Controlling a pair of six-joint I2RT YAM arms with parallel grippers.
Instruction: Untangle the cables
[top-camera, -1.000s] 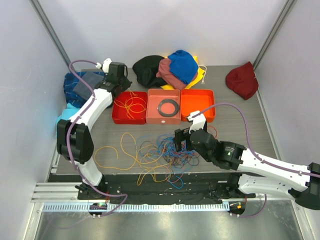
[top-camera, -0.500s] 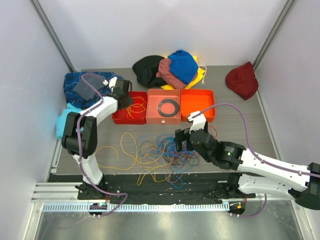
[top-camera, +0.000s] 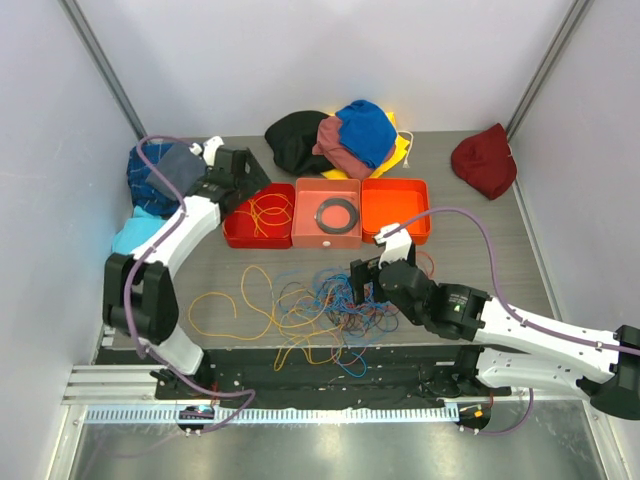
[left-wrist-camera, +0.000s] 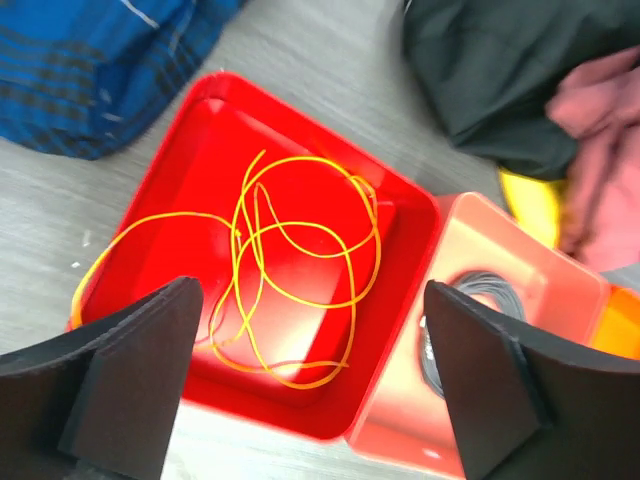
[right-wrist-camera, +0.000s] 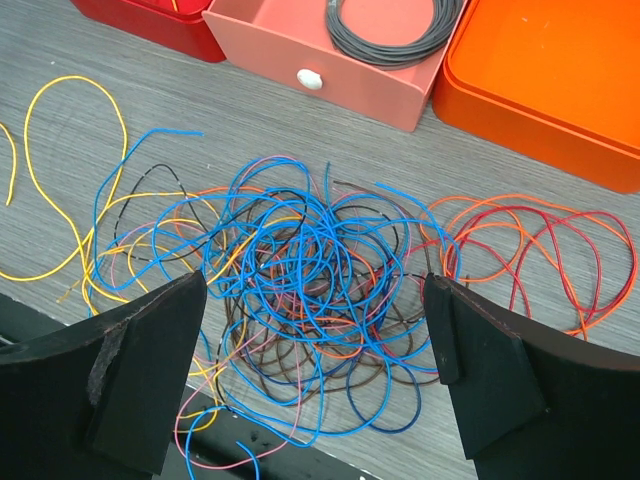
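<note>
Cables (right-wrist-camera: 300, 270) tangled as before, left pincer (left-wrist-camera: 312, 320) pulled back above red tray (left-wrist-camera: 200, 150)

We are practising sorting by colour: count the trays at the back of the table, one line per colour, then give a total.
red tray: 1
pink tray: 1
orange tray: 1
Total: 3
</note>
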